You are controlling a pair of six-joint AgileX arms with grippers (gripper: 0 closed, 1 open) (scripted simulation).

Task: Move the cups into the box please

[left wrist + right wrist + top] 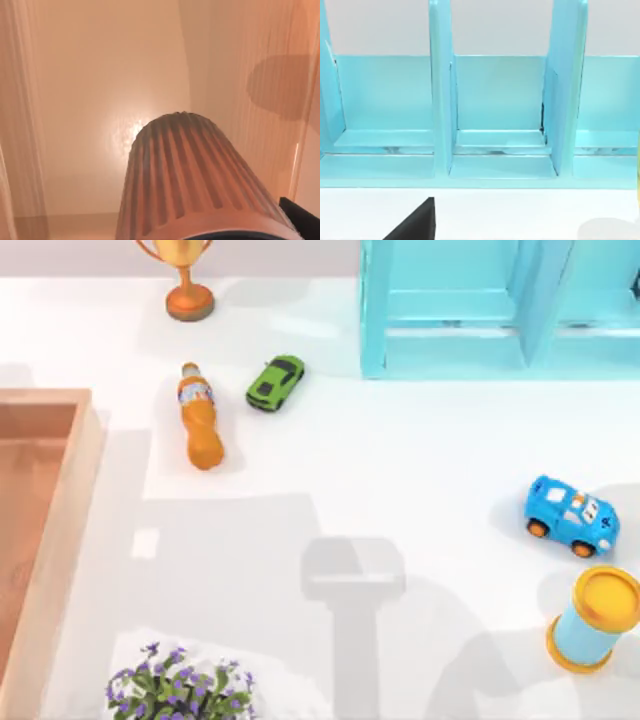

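Box [62, 502]: big wooden tray w/ thick tan walls, at table's left edge; floor orange.
Shelf unit [470, 310]: turquoise, far side, right of centre; faces right wrist cam.
Brown cup [192, 180]: ribbed, tapered, seen close in left wrist view, hanging over box floor, walls on either side. Judged light, stiff, ribs give fair grip; hold at rim end, gently. Left gripper apparently carrying it, fingers hidden – can't tell. Right gripper: can't tell either.
Misc.: plant [180, 685], trophy [186, 280], bottle [200, 420], blue cylinder [597, 618], blue car [572, 516], green car [275, 382].
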